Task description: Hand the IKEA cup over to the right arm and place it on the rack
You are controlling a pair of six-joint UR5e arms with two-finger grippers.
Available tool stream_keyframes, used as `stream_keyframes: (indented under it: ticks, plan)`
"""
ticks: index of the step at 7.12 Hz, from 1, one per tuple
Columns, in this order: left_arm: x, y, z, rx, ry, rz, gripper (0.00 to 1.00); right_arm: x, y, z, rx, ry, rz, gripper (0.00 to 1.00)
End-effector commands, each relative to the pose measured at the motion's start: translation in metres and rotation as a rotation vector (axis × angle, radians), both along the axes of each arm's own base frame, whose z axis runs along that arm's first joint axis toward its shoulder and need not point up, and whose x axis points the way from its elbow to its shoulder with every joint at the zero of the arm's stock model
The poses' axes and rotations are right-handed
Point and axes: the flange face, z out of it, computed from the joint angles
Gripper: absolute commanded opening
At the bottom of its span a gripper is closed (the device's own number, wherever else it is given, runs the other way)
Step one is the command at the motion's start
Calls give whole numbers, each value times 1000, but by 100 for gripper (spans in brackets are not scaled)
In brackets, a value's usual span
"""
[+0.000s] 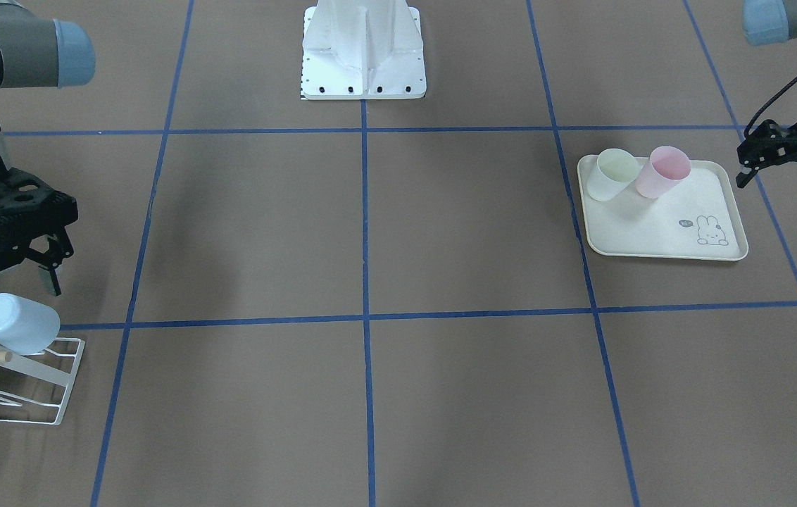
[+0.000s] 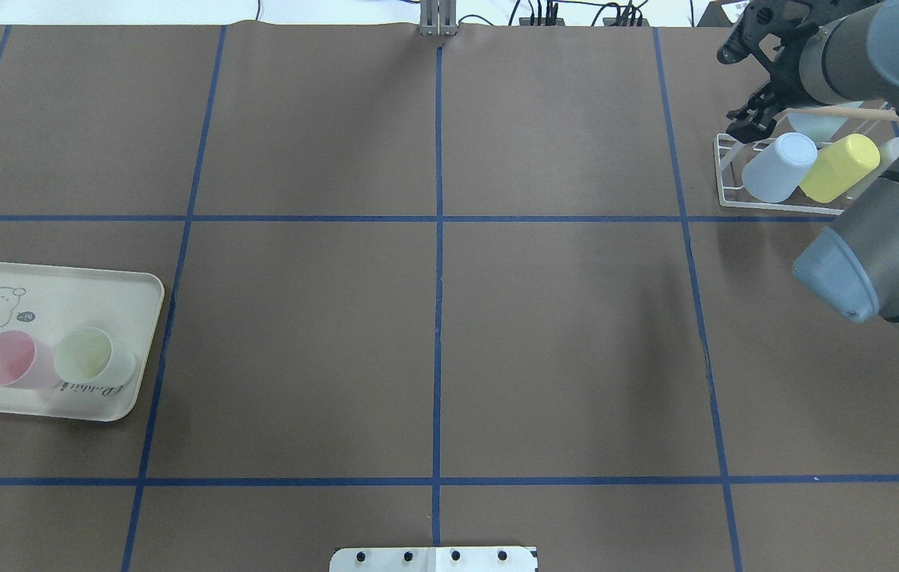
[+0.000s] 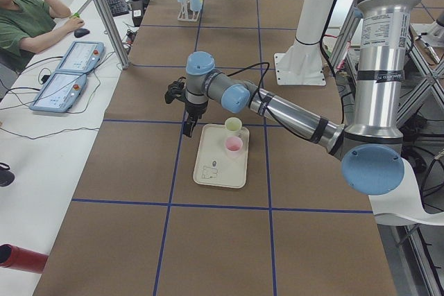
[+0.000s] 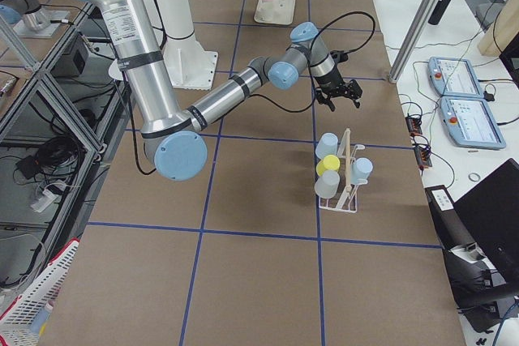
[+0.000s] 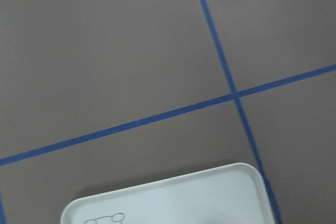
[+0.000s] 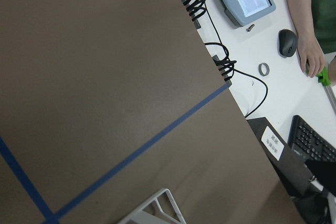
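**Cup racked, both grippers empty**

I read the pale blue cup [image 1: 17, 322] seated on the rack [image 1: 43, 372], at 2 o'clock on the tabletop [image 1: 265, 232] seen overhead. The right gripper [image 1: 8, 283] hovers just above it, fingers spread. The left gripper [image 1: 777, 184], also spread, hangs beside the tray [image 1: 659, 232].

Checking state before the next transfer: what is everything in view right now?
Tray: one, cream, robot's left side.
Tray cups: two, pink and green, side by side on the tray.
Rack: one, white wire, robot's right side.
Rack cups: four, two pale blue, yellow, greyish, on the rack.
Mount: one, white, between the arms.
Operator: one, green shirt, side desk.
Pendants: two, same desk.
Left gripper: open, empty, beside the tray.
Right gripper: open, empty, by the rack.
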Motion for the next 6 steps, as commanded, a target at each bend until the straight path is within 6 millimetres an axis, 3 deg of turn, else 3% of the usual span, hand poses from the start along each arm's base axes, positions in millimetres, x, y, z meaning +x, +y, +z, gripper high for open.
stream_keyframes:
  ticks: [1,3,5,6]
  plan:
    - [4,14,21,-39,-15,17,100,-35,26,-21,-145,-194,100,100]
    - [24,46,57,-50,-35,82,100,-54,42,-24,-250,-215,32,100]
    - [39,72,78,-73,-34,117,100,-64,53,-43,-405,-229,-79,100]
    - [46,86,87,-91,-17,107,100,-61,60,-53,-397,-245,-93,100]
